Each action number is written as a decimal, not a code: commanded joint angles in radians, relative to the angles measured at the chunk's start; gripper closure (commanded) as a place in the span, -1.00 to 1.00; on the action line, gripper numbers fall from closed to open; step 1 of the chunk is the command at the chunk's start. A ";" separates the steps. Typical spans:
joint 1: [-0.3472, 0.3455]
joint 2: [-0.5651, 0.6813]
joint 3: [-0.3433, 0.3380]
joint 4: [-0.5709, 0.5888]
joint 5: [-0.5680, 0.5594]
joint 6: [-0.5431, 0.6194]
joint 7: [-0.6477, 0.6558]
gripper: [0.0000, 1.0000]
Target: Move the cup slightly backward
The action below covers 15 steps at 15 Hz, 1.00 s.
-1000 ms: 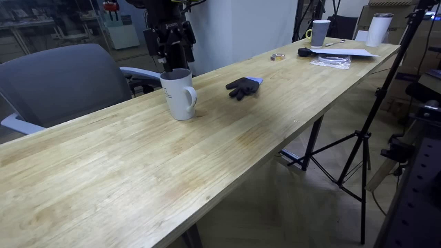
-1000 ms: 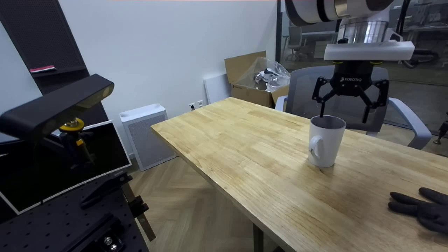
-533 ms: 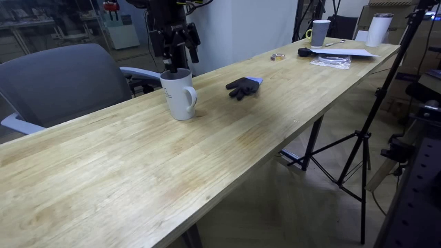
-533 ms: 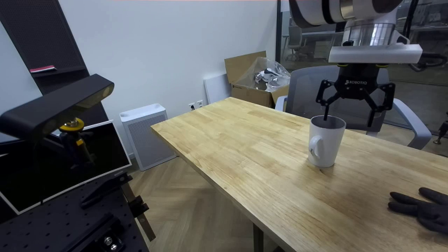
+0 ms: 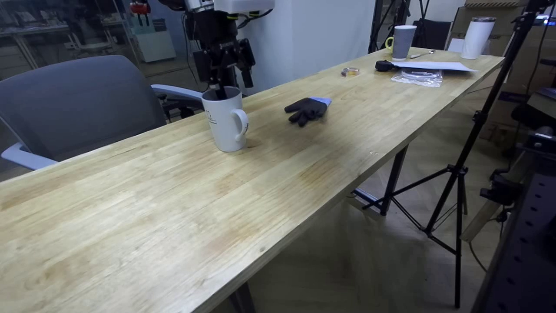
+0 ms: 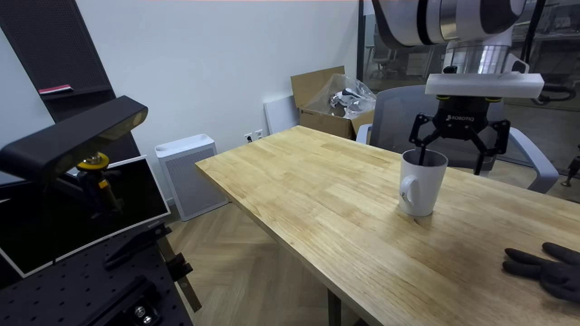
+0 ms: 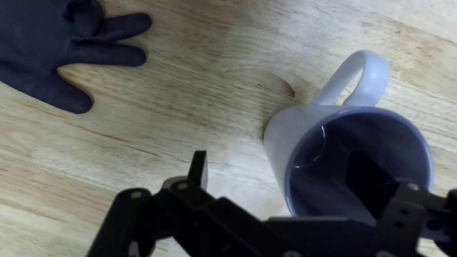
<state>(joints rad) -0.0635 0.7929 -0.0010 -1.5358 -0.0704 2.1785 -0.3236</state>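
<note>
The cup is a white mug with a dark inside and a looped handle. It stands upright on the wooden table in both exterior views [image 5: 223, 126] [image 6: 420, 192], and its opening shows in the wrist view [image 7: 284, 139]. My gripper [image 6: 450, 168] is open and straddles the cup's wall from above. One of its fingers [image 7: 367, 175] reaches down inside the mug. Its opposite finger [image 7: 197, 167] hangs outside, apart from the wall, over the table on the side away from the handle's front. The tip inside the mug is partly hidden by the rim in both exterior views.
A dark glove [image 5: 306, 111] lies on the table [image 5: 173, 208] near the mug. A grey chair [image 5: 82, 104] stands behind the table edge. At the far end are a grey cup [image 5: 404, 42], a white tumbler [image 5: 478, 38] and papers. A tripod [image 5: 460, 169] stands beside the table.
My gripper has lowered, so its one finger sits deeper in the mug. The mug and glove have not moved.
</note>
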 commanded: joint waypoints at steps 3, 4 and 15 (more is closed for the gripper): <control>0.012 0.026 -0.006 0.020 -0.021 0.043 0.049 -1.00; 0.013 0.030 -0.006 0.020 -0.022 0.049 0.052 -1.00; 0.018 0.057 -0.004 0.026 -0.020 0.063 0.062 -0.49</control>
<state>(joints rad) -0.0546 0.8343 -0.0010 -1.5354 -0.0751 2.2444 -0.3074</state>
